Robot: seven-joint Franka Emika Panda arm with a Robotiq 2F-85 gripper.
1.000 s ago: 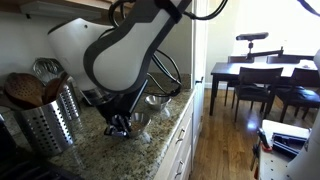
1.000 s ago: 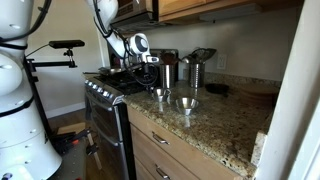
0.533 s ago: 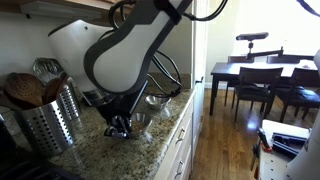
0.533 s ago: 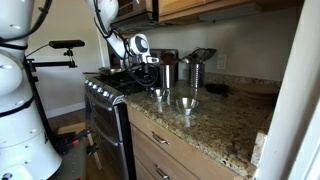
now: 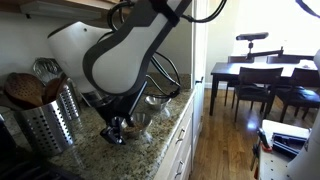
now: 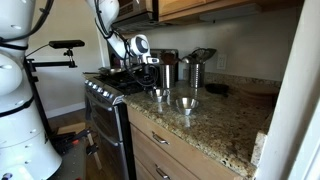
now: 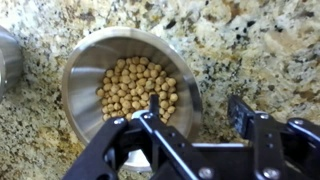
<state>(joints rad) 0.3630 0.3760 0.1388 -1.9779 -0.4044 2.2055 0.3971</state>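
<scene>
In the wrist view a steel bowl [image 7: 85, 55] filled with chickpeas [image 7: 136, 86] rests on the speckled granite counter [image 7: 250, 45]. My gripper [image 7: 195, 115] hangs right above the bowl's right rim, open. One finger [image 7: 150, 112] is inside the bowl over the chickpeas. The outer finger [image 7: 240, 112] is over bare counter, and neither pad presses on the rim. In both exterior views the gripper [image 5: 117, 128] [image 6: 155, 84] stands low over the bowl [image 5: 140, 121] [image 6: 160, 94]. A second steel bowl [image 5: 156, 101] [image 6: 186, 102] [image 7: 5, 55] sits close beside it.
A perforated metal utensil holder [image 5: 45, 118] [image 6: 193, 68] with wooden spoons stands at the back of the counter. A black stove [image 6: 105, 85] adjoins the counter. Drawers [image 6: 165, 150] run below the counter edge. A dining table with chairs [image 5: 262, 78] stands beyond.
The jaws have spread apart and let go of the bowl's rim. The arm and the bowl stay where they were.
</scene>
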